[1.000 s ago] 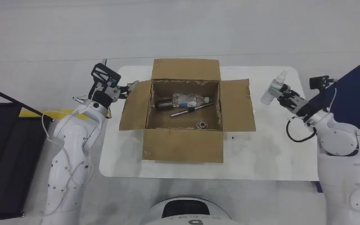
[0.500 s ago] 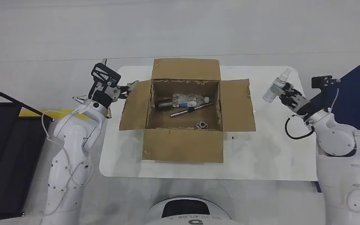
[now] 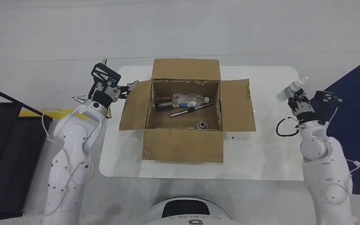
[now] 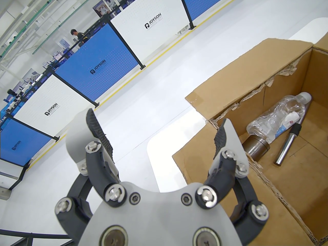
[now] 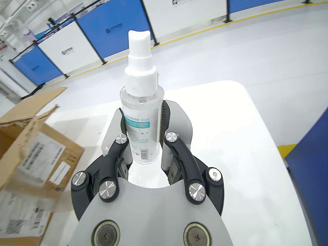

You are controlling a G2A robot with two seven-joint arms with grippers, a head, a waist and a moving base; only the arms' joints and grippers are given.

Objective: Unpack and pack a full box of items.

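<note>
An open cardboard box (image 3: 185,110) stands mid-table with its flaps spread. Inside lie a crushed clear plastic bottle (image 3: 190,100) (image 4: 278,117), a metal rod (image 3: 191,108) (image 4: 287,145), a dark metal cylinder (image 4: 256,148) and a small metal fitting (image 3: 201,124). My right gripper (image 3: 296,99) (image 5: 143,124) is shut on a clear spray bottle (image 3: 293,89) (image 5: 141,113) with a white pump top, held over the table's far right edge. My left gripper (image 3: 128,85) (image 4: 156,130) hangs open and empty just off the box's left flap.
The white table (image 3: 264,154) has bare surface in front of and right of the box. A dark blue panel (image 3: 346,95) stands close beyond the right edge. A black frame (image 3: 17,104) sits on the floor at the left.
My right gripper has carried the spray bottle rightward, from beside the box's right flap out to the table's right edge. The left arm has stayed still.
</note>
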